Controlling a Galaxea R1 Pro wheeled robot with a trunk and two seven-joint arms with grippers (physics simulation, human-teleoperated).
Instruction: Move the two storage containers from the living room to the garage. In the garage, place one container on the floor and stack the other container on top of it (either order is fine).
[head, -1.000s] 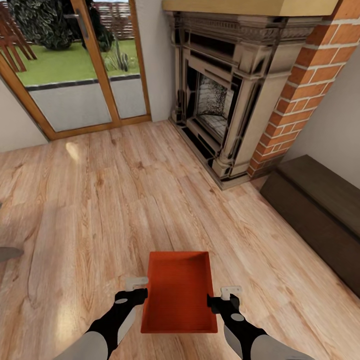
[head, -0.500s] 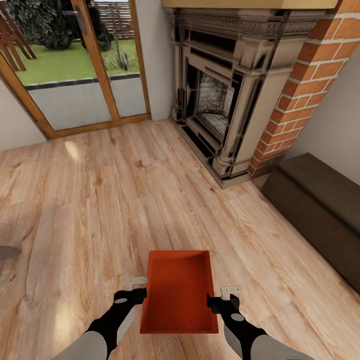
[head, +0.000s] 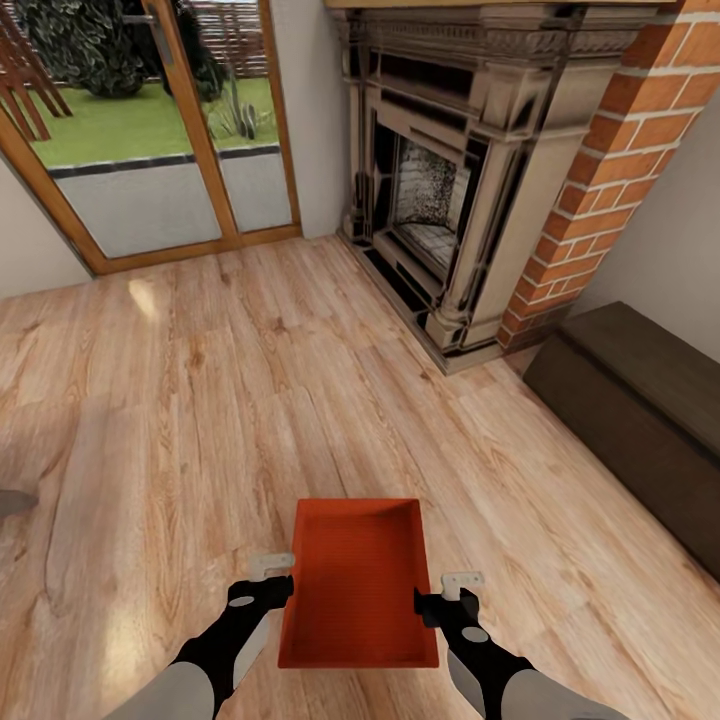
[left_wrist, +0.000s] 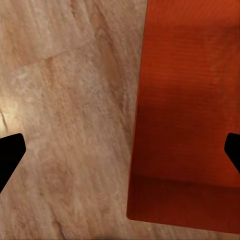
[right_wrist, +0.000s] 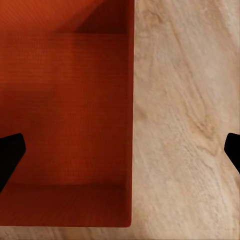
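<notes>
One red-orange storage container (head: 358, 585) sits low in the head view, between my two arms, over the light wood plank floor (head: 200, 400). My left gripper (head: 270, 572) is at its left wall and my right gripper (head: 461, 584) at its right wall. In the left wrist view the gripper (left_wrist: 120, 152) is open, its dark fingertips far apart astride the container (left_wrist: 185, 115) wall. The right gripper (right_wrist: 120, 152) is likewise open across the other wall of the container (right_wrist: 65, 115). I cannot tell whether the box rests on the floor. The second container is out of view.
This is the living room. A beige fireplace (head: 440, 200) with a brick column (head: 590, 200) stands ahead on the right. A dark low bench (head: 640, 400) runs along the right wall. Glazed wooden doors (head: 170, 150) are ahead on the left. A grey object (head: 10, 502) pokes in at the left edge.
The whole view has shifted slightly, so the camera moved. The container looks a touch larger in the frame. Both arms keep the same pose beside it.
</notes>
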